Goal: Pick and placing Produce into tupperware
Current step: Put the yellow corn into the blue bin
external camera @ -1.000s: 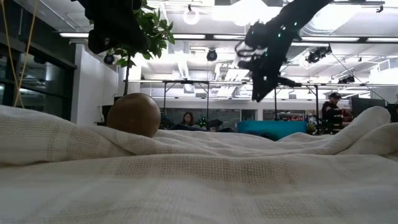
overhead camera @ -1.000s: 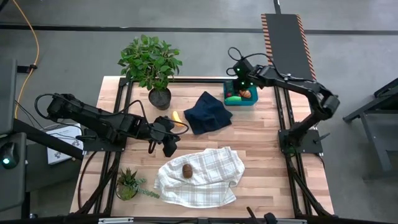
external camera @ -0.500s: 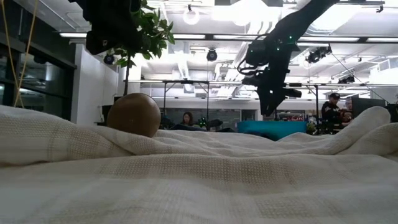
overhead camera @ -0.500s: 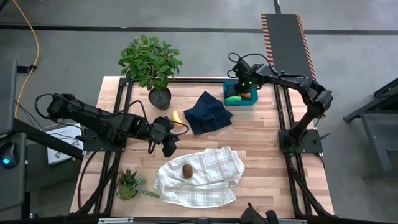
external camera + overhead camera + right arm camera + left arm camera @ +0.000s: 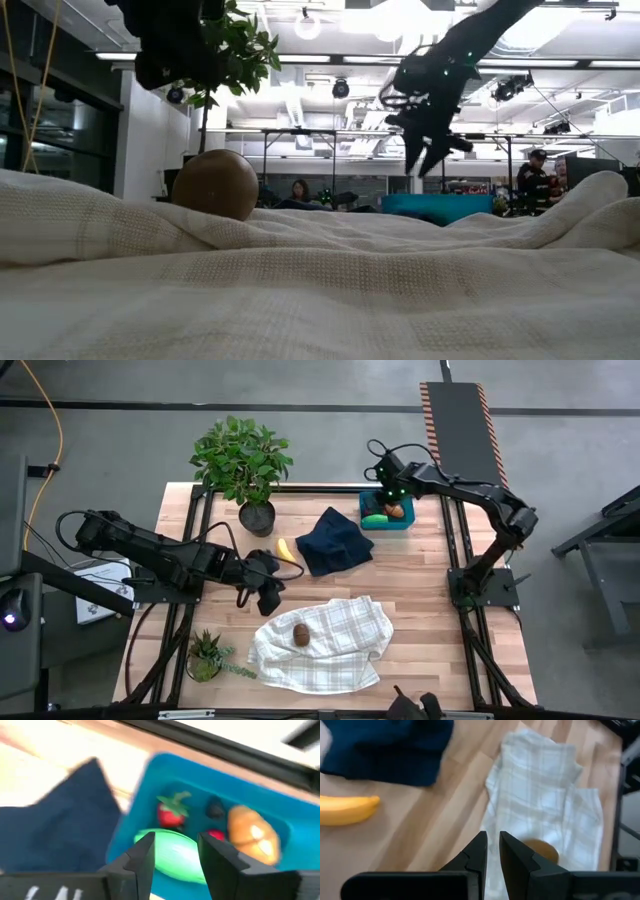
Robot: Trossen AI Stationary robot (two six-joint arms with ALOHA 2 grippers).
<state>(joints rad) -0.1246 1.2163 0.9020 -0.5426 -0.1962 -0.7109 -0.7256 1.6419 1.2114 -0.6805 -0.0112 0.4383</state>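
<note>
Right gripper (image 5: 385, 495) is positioned over the tupperware (image 5: 403, 524) at the far right of the table; its fingers (image 5: 140, 855) are seen parted with nothing between them. Inside the teal box, four or five pieces can be counted from the right wrist view: one bright green piece (image 5: 177, 855), one red strawberry-like piece (image 5: 171, 814), one orange piece (image 5: 252, 835), one small dark piece (image 5: 215, 809), and a small red bit beside the orange that cannot be identified.

Left gripper (image 5: 268, 592) is held near table centre, jaws pressed almost together and empty.

Two produce items are left outside the box: one banana (image 5: 284, 550) on bare wood just beside the navy cloth (image 5: 335, 541), and one brown kiwi-like piece (image 5: 299, 633) on the plaid towel (image 5: 335, 645).

Two potted plants are counted: large (image 5: 242, 460), small (image 5: 207, 653).
</note>
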